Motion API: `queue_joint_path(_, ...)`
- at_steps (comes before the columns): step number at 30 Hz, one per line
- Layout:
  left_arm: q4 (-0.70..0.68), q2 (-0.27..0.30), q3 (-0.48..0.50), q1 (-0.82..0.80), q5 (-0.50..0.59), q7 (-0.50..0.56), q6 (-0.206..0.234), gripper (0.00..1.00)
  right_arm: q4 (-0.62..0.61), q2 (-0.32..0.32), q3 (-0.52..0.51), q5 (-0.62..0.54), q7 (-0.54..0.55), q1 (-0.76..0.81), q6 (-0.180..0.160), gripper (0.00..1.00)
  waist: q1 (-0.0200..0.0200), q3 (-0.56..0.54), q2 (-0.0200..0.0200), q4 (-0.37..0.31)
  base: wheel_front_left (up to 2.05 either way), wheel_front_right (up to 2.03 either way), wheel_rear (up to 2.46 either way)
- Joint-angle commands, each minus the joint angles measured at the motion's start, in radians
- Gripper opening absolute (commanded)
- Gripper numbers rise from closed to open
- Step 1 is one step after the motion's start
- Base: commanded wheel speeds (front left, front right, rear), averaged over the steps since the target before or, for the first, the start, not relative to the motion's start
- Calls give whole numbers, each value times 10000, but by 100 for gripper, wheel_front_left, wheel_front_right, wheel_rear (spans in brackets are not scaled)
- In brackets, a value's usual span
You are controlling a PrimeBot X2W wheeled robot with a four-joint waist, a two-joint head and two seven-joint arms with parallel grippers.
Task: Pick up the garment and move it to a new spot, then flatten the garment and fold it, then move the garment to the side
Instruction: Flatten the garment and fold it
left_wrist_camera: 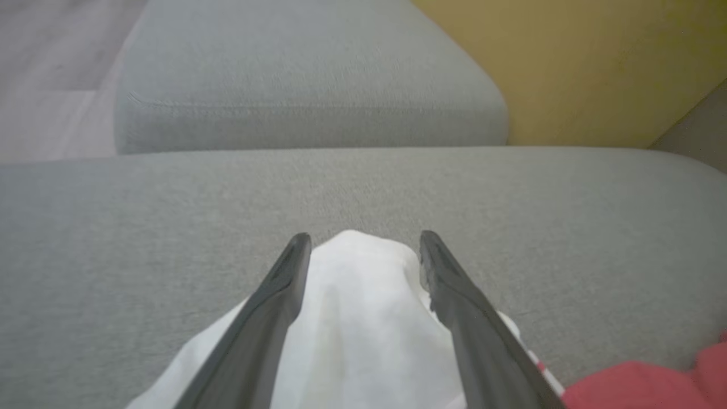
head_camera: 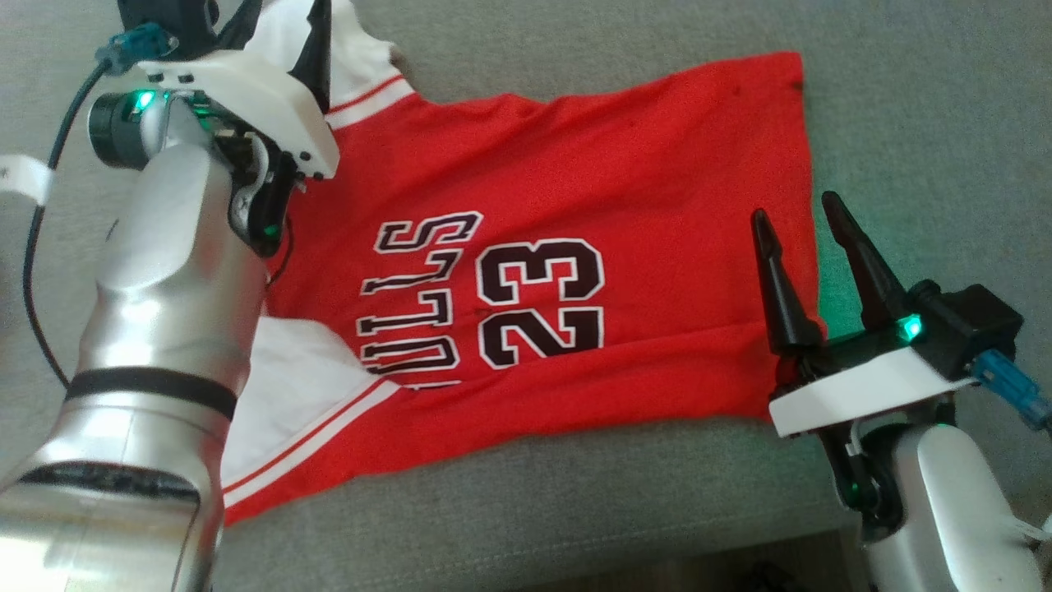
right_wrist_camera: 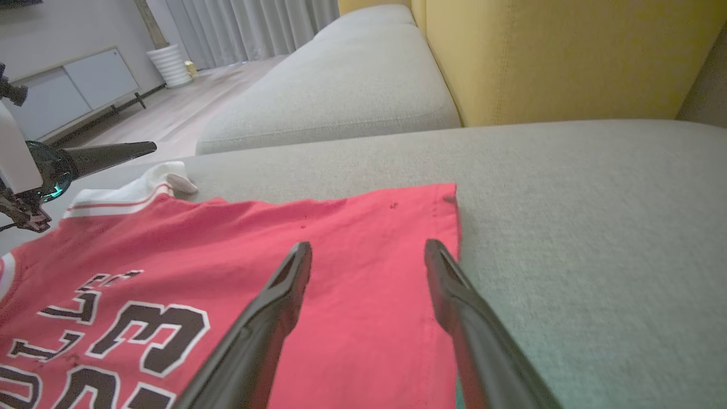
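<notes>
Garment (head_camera: 534, 271), a red jersey, lies flat, its near side folded over the front, on the grey sofa seat (head_camera: 657, 510) in the head view. I judge the flattening done and the folding begun, with moving aside not yet begun. The left gripper (head_camera: 279, 33) is at the white sleeve (head_camera: 362, 57) and the right gripper (head_camera: 795, 210) is at the hem.

Left wrist view: jaws apart, straddling that sleeve and gripping nothing.

Right wrist view: jaws apart above the hem corner. The yellow backrest (right_wrist_camera: 568, 57) stands well behind, and nothing seems to be in the way.
</notes>
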Motion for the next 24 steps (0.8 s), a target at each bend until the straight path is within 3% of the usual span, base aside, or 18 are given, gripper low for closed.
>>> queue_joint_path(1,498,267,131,-600,-58,68,-107,100,-178,33,263,92,-154,-195,75,100,-3,306,0,-317,0,0,0)
queue_joint_path(7,2113,236,-65,-1120,14,722,-21,100,32,40,133,119,-263,-297,75,100,-3,376,0,-411,0,0,0)
queue_joint_path(8,2325,224,-82,-1189,11,783,10,72,55,33,85,125,-270,-329,75,100,-3,369,0,-415,0,0,0)
queue_joint_path(9,2481,214,-122,-1242,33,765,13,0,71,23,33,122,-272,-366,75,100,-3,355,0,-414,0,0,0)
queue_joint_path(17,2871,71,-162,-1484,-27,-645,78,0,505,-391,-636,509,-28,-1486,75,100,-3,239,0,-174,0,0,0)
queue_joint_path(24,2890,-225,-275,-1678,-191,-1247,-66,0,2302,-1330,-582,1344,364,-3681,75,100,-3,217,0,368,0,0,0)
